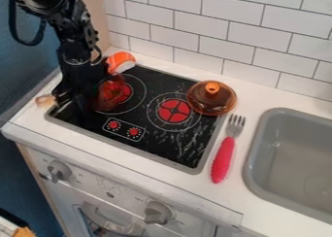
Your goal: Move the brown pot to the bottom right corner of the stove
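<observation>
The black gripper [80, 93] hangs down over the left side of the stove [183, 148]. Right against it, on its right side, is the see-through brown pot [112, 94], over the left burner; its left part is hidden behind the gripper. I cannot tell whether the pot is held or whether it rests on the stovetop.
A brown lid with an orange knob [212, 99] lies at the stove's back right corner. An orange and white object [121, 62] sits by the back left edge. A pink-handled fork [223, 159] lies between the stove and the grey sink [255, 151]. A tiled wall stands behind.
</observation>
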`<state>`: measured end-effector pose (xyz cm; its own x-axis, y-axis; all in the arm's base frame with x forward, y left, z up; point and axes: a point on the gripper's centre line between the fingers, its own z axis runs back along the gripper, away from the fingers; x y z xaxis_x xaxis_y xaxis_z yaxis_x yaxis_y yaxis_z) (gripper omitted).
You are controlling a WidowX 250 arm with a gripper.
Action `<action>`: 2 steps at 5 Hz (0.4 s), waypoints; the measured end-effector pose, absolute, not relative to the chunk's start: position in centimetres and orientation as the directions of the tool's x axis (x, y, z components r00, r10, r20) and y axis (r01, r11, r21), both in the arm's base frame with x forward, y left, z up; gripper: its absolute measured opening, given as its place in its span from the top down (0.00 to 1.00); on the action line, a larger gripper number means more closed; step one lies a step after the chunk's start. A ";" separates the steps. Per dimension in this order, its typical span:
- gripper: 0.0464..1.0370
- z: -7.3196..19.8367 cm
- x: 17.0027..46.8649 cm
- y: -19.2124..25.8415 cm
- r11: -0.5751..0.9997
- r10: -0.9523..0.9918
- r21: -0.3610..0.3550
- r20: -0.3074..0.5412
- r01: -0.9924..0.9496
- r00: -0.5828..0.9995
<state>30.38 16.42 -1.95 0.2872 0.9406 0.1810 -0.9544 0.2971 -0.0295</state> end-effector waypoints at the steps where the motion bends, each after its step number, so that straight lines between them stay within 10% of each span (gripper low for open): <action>1: 0.96 -1.8 30.2 16.0 0.299 0.942 -0.047 0.175 -0.953 0.287; 2: 0.97 -0.1 29.9 15.5 0.325 0.937 -0.053 0.157 -0.944 0.314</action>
